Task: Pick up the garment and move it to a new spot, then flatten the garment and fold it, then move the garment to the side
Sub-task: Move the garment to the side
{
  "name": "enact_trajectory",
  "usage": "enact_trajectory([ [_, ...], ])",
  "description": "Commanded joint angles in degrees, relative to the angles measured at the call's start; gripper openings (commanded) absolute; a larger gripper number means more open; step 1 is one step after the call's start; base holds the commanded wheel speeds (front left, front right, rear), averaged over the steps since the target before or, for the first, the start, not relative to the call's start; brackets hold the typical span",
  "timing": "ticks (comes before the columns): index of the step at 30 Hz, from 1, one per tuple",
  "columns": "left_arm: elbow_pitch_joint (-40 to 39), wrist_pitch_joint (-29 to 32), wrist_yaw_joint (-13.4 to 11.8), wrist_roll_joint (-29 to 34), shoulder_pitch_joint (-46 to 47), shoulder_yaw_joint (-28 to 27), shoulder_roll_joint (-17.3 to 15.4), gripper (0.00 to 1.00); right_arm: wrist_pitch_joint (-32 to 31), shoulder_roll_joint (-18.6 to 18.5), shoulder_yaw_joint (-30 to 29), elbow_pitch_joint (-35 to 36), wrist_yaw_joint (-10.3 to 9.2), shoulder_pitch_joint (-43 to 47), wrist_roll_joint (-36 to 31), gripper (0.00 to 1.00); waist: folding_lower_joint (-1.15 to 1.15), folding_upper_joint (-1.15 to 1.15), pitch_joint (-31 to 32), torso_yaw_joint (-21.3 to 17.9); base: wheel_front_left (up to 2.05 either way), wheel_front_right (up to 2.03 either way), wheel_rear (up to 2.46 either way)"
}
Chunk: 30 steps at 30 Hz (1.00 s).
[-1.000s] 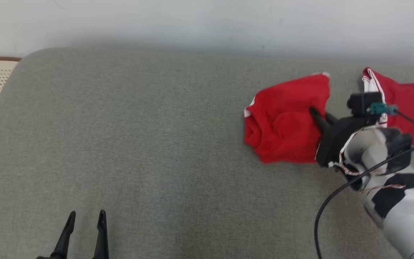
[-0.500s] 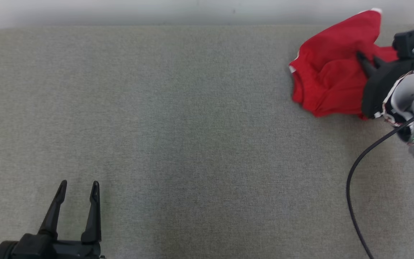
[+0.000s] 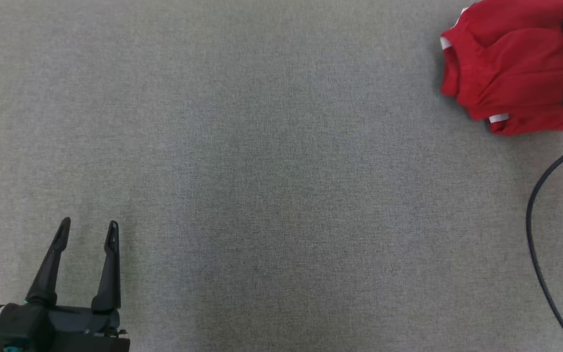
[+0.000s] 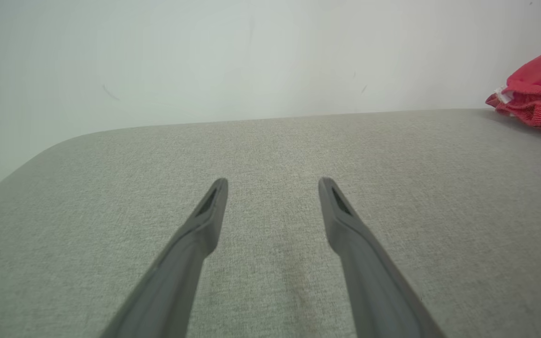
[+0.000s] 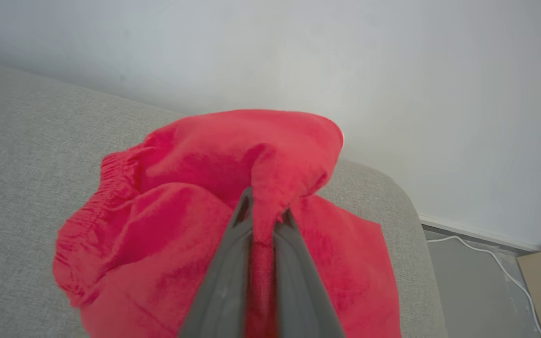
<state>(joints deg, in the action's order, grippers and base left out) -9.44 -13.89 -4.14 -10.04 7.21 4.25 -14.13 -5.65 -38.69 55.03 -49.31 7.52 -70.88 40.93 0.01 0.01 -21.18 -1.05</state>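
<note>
At the far right of the grey upholstered surface (image 3: 262, 171), the right gripper (image 5: 266, 204) has its fingers clamped on a raised fold of the red garment (image 3: 501, 68), the left gripper (image 3: 89, 224) holding its own apart, so the move to the side seems nearly done and calls next for letting the garment go.

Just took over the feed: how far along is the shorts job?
Done: right gripper shut on a raised fold of the folded red shorts, at the far right of the grey cushion. In hand: setting them aside. Left: only letting go of them at the side; the left gripper hangs open over bare cushion.
</note>
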Motion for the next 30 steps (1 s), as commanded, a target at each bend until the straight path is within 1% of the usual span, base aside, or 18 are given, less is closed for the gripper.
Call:
enact_trajectory([
  [1,-0.6,0.2,-0.1,0.3,0.3,-0.4,-0.5,1.00,-0.6,-0.9,1.1,0.5,-0.06,-1.1,0.5,0.00,-0.01,-0.01,-0.9,-0.2,0.00,0.00,0.00],
  [6,-2.6,0.7,-0.4,0.6,0.5,-0.7,-1.3,1.00,-1.2,-3.8,3.6,1.7,-0.07,-3.3,2.2,0.00,-0.01,-0.01,-2.5,-0.5,0.00,0.00,0.00],
  [15,-5.1,1.4,-1.0,0.6,0.4,-1.4,-2.5,1.00,-0.4,-7.5,8.0,2.5,-0.07,-7.7,1.5,0.00,-0.01,-0.01,-4.1,-1.4,0.00,0.00,0.00],
  [22,-5.8,1.6,-1.0,0.4,0.2,-1.5,-2.9,1.00,-0.6,-7.9,10.1,2.4,-0.07,-9.6,2.2,0.00,-0.01,-0.01,-4.8,-2.0,0.00,0.00,0.00],
  [27,-5.8,1.6,-1.1,0.0,0.5,-1.3,-3.1,1.00,-1.3,-7.8,11.3,1.1,-0.07,-10.0,3.0,0.00,-0.01,-0.01,-5.3,-1.9,0.00,0.00,0.00],
  [28,-5.7,1.5,-1.1,-0.1,0.5,-1.3,-3.1,1.00,-1.5,-7.8,11.5,0.7,-0.07,-10.0,2.8,0.26,-0.01,-0.01,-5.4,-1.8,0.00,0.00,0.00],
  [29,-5.6,1.5,-1.2,-0.2,0.6,-1.2,-3.1,1.00,-2.0,-7.6,11.8,0.4,-0.07,-9.8,2.9,0.42,-0.01,-0.01,-5.4,-1.8,0.00,0.00,0.00],
  [30,-5.5,1.4,-1.3,-0.2,0.6,-1.2,-3.0,1.00,-2.4,-7.4,11.9,0.2,-0.07,-9.6,3.4,0.86,-0.01,-0.01,-5.4,-1.8,0.00,0.00,0.00],
])
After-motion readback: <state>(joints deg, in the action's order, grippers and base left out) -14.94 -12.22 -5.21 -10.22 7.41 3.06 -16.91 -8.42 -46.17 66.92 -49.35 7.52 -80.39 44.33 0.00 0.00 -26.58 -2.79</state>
